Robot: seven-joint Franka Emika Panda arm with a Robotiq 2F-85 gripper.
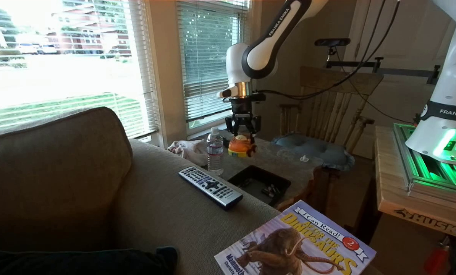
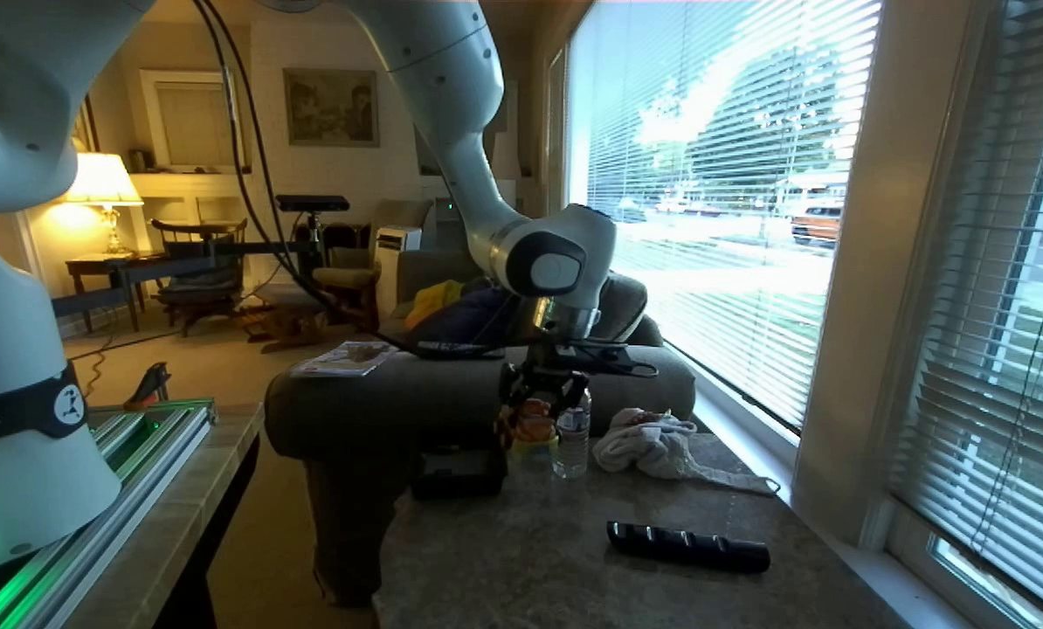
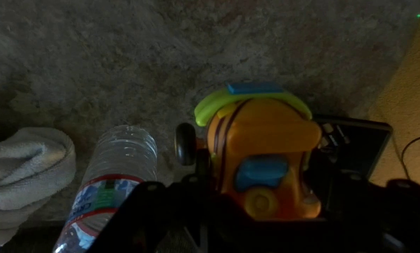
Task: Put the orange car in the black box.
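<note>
The orange car (image 1: pixel 237 147), with a yellow-green bumper and blue parts, hangs above the grey table in both exterior views (image 2: pixel 532 424). My gripper (image 1: pixel 244 133) is shut on it from above, one finger on each side, as the wrist view shows at the jaws (image 3: pixel 259 165). The car's body (image 3: pixel 266 137) fills the middle of the wrist view. The black box (image 1: pixel 285 188) stands on the table beside the sofa arm, below and to one side of the car, with a few small items in it. It also shows in the other views (image 2: pixel 459 483) (image 3: pixel 368 123), partly hidden by the gripper in the wrist view.
A water bottle (image 1: pixel 215 152) stands upright close to the car. A white cloth (image 2: pixel 648 444) lies behind it near the window. A ridged black object (image 2: pixel 687 548) lies on the table. A remote control (image 1: pixel 211 186) and a book (image 1: pixel 300 244) lie on the sofa arm.
</note>
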